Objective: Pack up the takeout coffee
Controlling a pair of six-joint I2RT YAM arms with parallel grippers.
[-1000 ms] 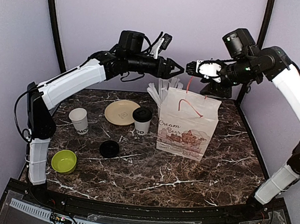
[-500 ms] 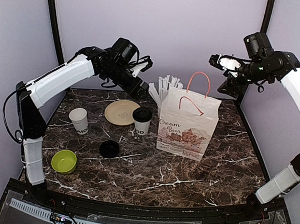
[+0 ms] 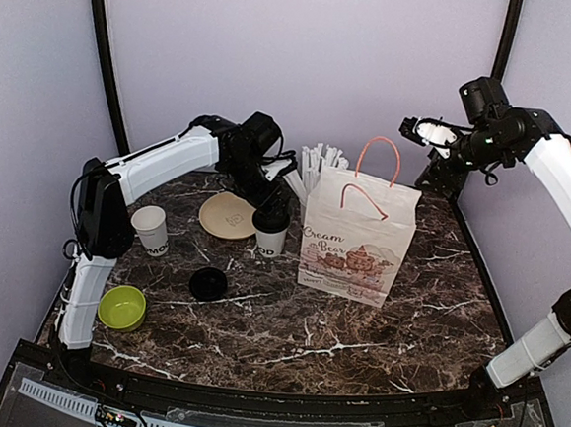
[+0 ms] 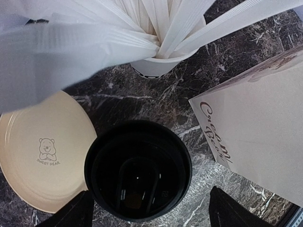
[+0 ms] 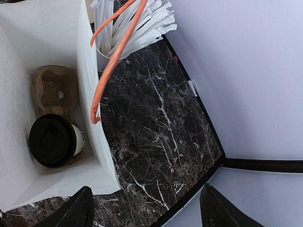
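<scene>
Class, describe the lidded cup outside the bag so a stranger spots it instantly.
Find the white paper bag mid-table. Just left of it, beside the cream plate, stands a white cup. Unlike the lidless cup farther left, it has a black lid.

— What's lying where on my table (image 3: 355, 338)?
— I'm seeing the lidded coffee (image 3: 270, 230) standing just left of the bag (image 3: 357, 249), just right of the plate (image 3: 221, 213); the straw cup (image 3: 314, 166) is standing behind them.
— Inside the bag?
— A second coffee (image 5: 52, 140) is sitting in the carrier (image 5: 54, 85) on the bag's floor.
</scene>
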